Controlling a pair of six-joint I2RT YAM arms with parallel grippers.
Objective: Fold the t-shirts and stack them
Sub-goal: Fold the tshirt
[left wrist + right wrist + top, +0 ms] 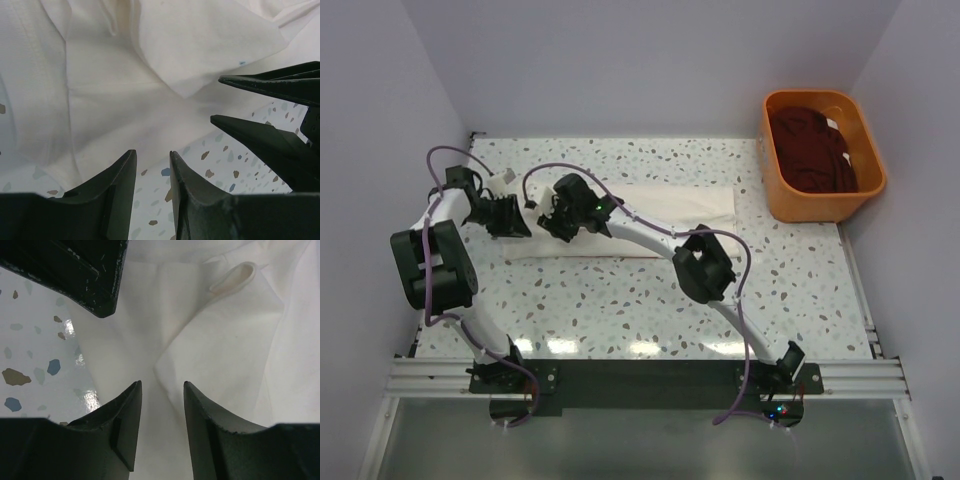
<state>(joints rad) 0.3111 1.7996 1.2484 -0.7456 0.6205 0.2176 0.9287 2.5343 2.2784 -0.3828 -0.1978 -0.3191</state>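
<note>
cream-white t-shirt (670, 210) folded to a long strip, far-middle of desk (650, 300), long axis left–right | left hand (508, 217) at its left end, fingers narrowly apart, gripping nothing | right hand (560, 222) just right of it, over cloth, fingers narrowly apart | maroon t-shirt (810, 150) bunched in orange tub (800, 205), far right; white tag unreadable

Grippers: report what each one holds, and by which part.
Nothing is held. The left gripper and the right gripper both stand open over one end of the cream-white t-shirt, with no cloth pinched in either.
</note>
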